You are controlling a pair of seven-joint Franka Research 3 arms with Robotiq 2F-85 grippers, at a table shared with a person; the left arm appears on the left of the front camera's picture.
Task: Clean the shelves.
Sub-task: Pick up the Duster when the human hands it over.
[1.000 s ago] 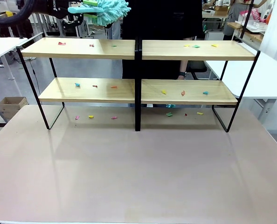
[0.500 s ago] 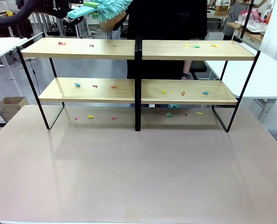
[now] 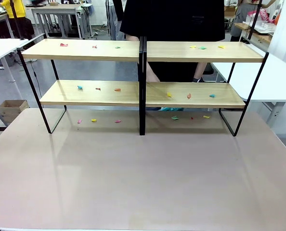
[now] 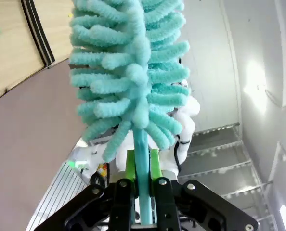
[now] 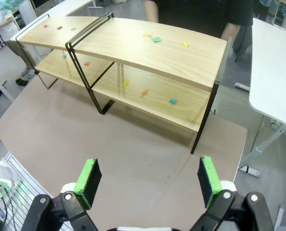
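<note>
Draws the duster [image 4: 128, 72] away from the shelves [image 3: 85, 50], keeps left hand [image 4: 143, 166] clamped on it, holds right hand [image 5: 148, 179] spread apart, leaves all paper scraps [image 3: 80, 87] unswept.

You see the left gripper [image 4: 142, 166] as black jointed links with silver screw heads at the pivots and bright green pads on its fingers [image 4: 130, 166]. The right gripper [image 5: 149, 177] looks alike: black knuckles, round silver screws, rectangular green pads on its fingers [image 5: 90, 178].
</note>
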